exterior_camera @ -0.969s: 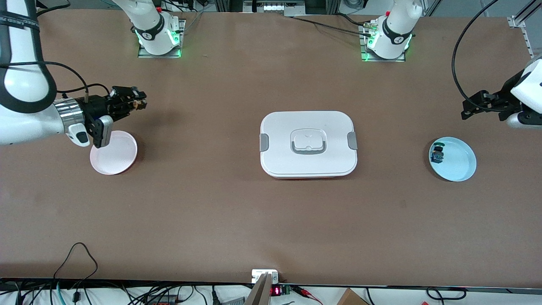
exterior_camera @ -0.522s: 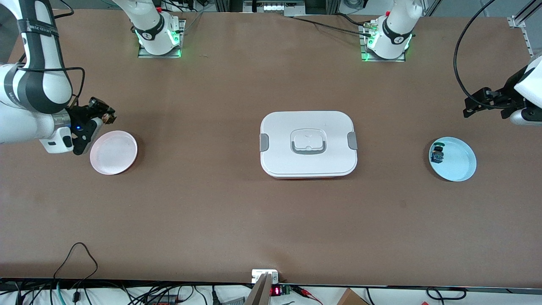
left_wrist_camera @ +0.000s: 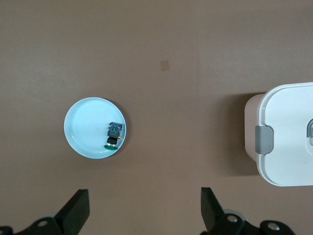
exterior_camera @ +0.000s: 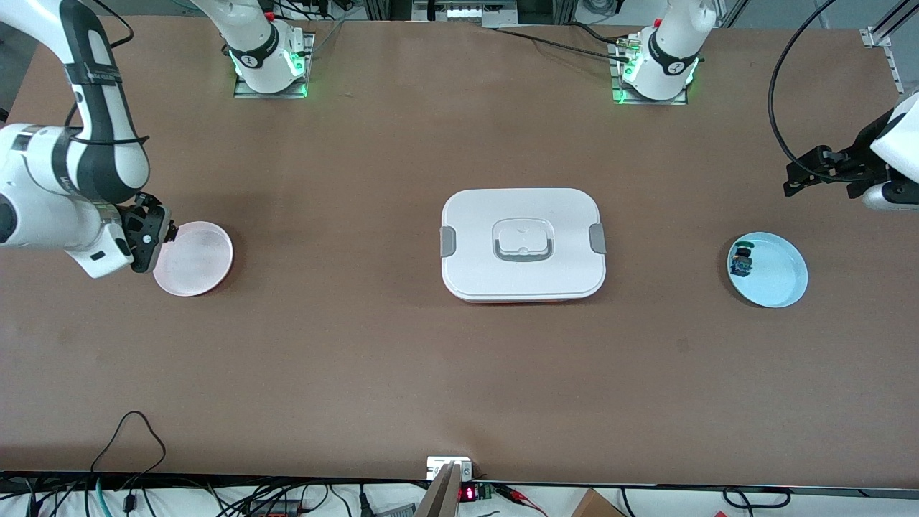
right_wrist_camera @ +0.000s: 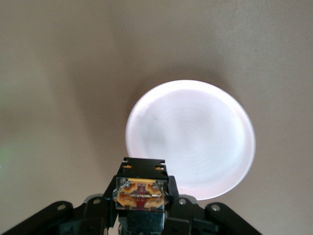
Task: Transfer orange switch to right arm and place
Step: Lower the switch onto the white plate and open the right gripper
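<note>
- Handover: you can count the transfer as done. The small orange-tan block switch with a black body (right_wrist_camera: 141,194) is clamped between the jaws of the right arm's black two-finger gripper (right_wrist_camera: 141,196), as the right wrist view shows plainly.
- Placement: not yet done. The round pale pink plate (exterior_camera: 194,258), at the right arm's end of the table, holds nothing.
- Right gripper position: in the front view the right gripper (exterior_camera: 152,231) hangs at the rim of the pink plate, on the side toward the table's end. The right wrist view puts the switch just at the plate's edge, not over its middle.
- Remaining work, in my judgement: you need to bring the switch over the plate's middle, lower it and let it go.
- Appearance of the switch: tiny against the plate. The exposed face is a clear-fronted orange-tan block with a dark red marking in its centre. A black housing (right_wrist_camera: 143,167) sits against it. It appears level in the grasp.
- Left arm: it waits at its own end of the table. The left gripper (left_wrist_camera: 142,215) is spread wide and holds nothing, up above the bare brown table surface (exterior_camera: 359,345).
- Other items: the round pale blue plate (exterior_camera: 779,276) keeps a similar small switch with green and blue parts (exterior_camera: 742,261). Do not confuse the two. The white rectangular lidded container with grey latches (exterior_camera: 523,244) sits mid-table, untouched by either arm.
</note>
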Robot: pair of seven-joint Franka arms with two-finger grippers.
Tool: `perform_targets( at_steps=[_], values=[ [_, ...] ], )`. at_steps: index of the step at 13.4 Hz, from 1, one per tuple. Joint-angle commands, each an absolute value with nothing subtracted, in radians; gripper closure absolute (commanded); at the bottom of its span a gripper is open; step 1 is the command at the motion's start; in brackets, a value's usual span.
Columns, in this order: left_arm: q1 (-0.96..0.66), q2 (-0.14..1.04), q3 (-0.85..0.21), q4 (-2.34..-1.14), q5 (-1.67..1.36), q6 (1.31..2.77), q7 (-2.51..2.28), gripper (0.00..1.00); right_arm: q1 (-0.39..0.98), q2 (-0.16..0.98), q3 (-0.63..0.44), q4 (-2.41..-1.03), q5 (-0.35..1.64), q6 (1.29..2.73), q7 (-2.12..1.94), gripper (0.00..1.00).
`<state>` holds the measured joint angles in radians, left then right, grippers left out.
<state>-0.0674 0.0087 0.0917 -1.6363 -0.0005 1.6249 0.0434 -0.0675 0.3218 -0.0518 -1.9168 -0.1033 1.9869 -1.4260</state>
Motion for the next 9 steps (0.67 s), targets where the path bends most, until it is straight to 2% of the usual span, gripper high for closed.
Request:
perform_targets(
  at_steps=[1,5,9],
  values=[
    [-0.063,-0.003,0.091,-1.631,-0.014,1.602,0.034,0.0,-0.09,0.299,-0.038,-2.023,-0.132,2.158,-1.546,0.99],
    [-0.078,0.034,0.086,-1.582,-0.002,1.588,0.021,0.0,-0.103,0.311,-0.037,-2.114,-0.132,2.34,-1.626,0.99],
    [-0.075,0.035,0.087,-1.58,-0.002,1.582,0.025,0.0,-0.121,0.344,-0.037,-2.174,-0.124,2.462,-1.634,0.98]
  ],
)
